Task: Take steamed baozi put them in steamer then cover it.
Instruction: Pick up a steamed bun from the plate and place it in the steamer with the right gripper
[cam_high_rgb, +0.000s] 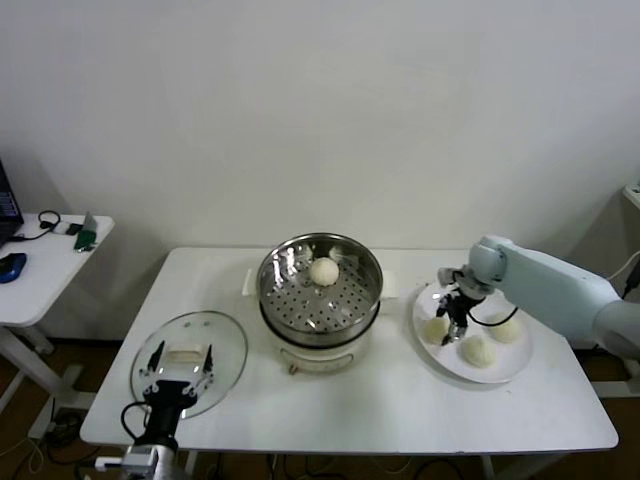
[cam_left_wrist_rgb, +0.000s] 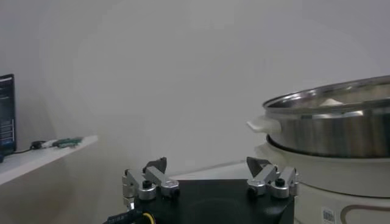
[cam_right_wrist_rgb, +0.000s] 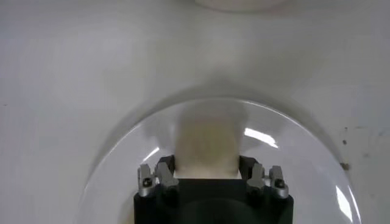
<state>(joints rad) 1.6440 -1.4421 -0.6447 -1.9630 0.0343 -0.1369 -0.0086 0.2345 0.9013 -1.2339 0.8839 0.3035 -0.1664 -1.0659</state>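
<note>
Head view: my right claw (cam_high_rgb: 455, 322) is down on the white plate (cam_high_rgb: 515, 372) at the right of the frame. It hides part of the leftmost baozi (cam_high_rgb: 436, 329) there, so from here I cannot make out the grip itself. Two more buns lie on the plate, one near its front edge (cam_high_rgb: 478, 351) and one toward its right (cam_high_rgb: 506, 328). In the middle of the table (cam_high_rgb: 400, 410) the steamer (cam_high_rgb: 320, 300) stands uncovered, with a single bun (cam_high_rgb: 324, 270) on its perforated tray. At lower left the cover (cam_high_rgb: 225, 345) lies flat on the table. My left claw (cam_high_rgb: 182, 362) is over it with fingers spread wide, grasping nothing. My left arm is cut off at the bottom edge.

Left wrist view: my left claw (cam_left_wrist_rgb: 205, 163) shows at the bottom of the frame, released, with only air between its tips. The cover beneath it is out of sight. The steamer (cam_left_wrist_rgb: 341, 131) fills the right side, cut off by the frame edge. Just a pale sliver of the bun (cam_left_wrist_rgb: 329, 102) inside peeks over the rim. A side table (cam_left_wrist_rgb: 42, 157) sits at far left.

Right wrist view: here is what the head view hides. My right claw (cam_right_wrist_rgb: 206, 164) is clenched on a baozi (cam_right_wrist_rgb: 207, 143), a blurred cream shape wedged between the fingers. The glossy plate (cam_right_wrist_rgb: 122, 158) curves around it. A pale object at the top edge is cut off, and I cannot tell what it is.
</note>
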